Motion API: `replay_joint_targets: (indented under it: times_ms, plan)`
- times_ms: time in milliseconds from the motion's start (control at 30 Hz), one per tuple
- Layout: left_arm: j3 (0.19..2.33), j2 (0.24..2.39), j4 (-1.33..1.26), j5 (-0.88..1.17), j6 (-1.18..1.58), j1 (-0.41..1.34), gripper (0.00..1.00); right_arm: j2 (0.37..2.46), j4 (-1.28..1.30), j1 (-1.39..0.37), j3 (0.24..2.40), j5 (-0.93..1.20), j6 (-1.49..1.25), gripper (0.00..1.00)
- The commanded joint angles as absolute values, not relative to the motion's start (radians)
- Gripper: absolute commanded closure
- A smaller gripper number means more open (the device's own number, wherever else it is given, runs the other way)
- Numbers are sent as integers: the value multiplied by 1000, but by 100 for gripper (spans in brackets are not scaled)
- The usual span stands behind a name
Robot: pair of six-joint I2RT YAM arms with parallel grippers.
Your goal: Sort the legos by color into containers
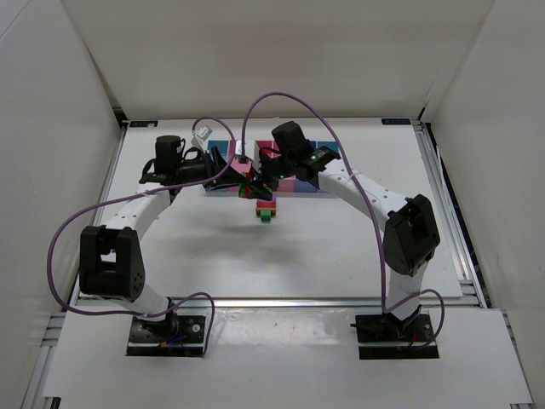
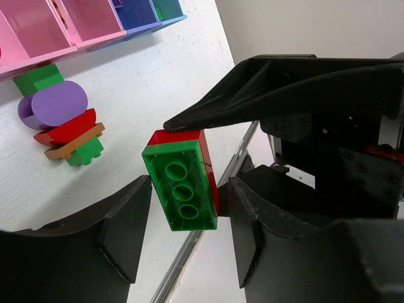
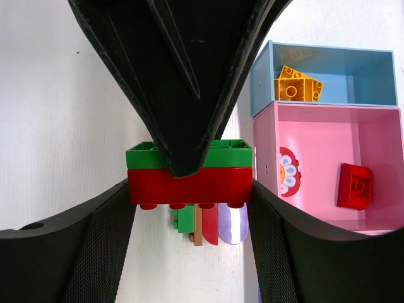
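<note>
Top cam gives me layout only: both arms meet at the near side of the containers [image 1: 298, 186]. The green/red pair [image 1: 254, 189] is a speck between them, w/ a small stack [image 1: 266, 211] on the table just nearer the bases.

Grip detail comes from the wrist cams. R wrist: the right gripper [image 3: 189, 186] is closed partway on the pair, one finger pressed on each end of the red brick, the green one seated on it. The other arm's finger [image 3: 183, 95] comes down over the front of the green.

L wrist: the left gripper [image 2: 189, 199] is also partway closed, fingers closing on the pair's two long sides. This cam shows the green's hollow underside, which R cam doesn't. The pair is held off the table, near the stack. L cam also resolves the stack: green, purple rounded piece, red, orange-brown plate, green.

Containers: R cam shows a light-blue compartment [image 3: 353, 95] w/ an orange brick [image 3: 297, 85]. Next to it is a pink compartment [image 3: 315, 136] w/ a loose red brick [image 3: 353, 185]. L cam shows two pink ones and a darker blue. Bits at that frame's edge I can't make out.
</note>
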State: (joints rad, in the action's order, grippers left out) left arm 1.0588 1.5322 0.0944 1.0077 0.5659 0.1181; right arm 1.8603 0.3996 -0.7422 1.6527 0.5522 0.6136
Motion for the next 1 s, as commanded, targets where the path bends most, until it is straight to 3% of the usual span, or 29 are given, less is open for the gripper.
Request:
replay_joint_targets:
  times_ms: [0,167,567,967]
  plan:
    - [1086,1529,71,1028,560,120,39,1835,380,-750,1651,557,621,59]
    - [1088,1535,66,1032,563,120,43,1838,379,-747,1655,561,617,59]
    - [1086,1534,60,1035,554,117,73,1835,371,-750,1661,564,610,60]
    - [1051,1490,72,1017,558,22,84,1793,388,-733,1583,551,637,61]
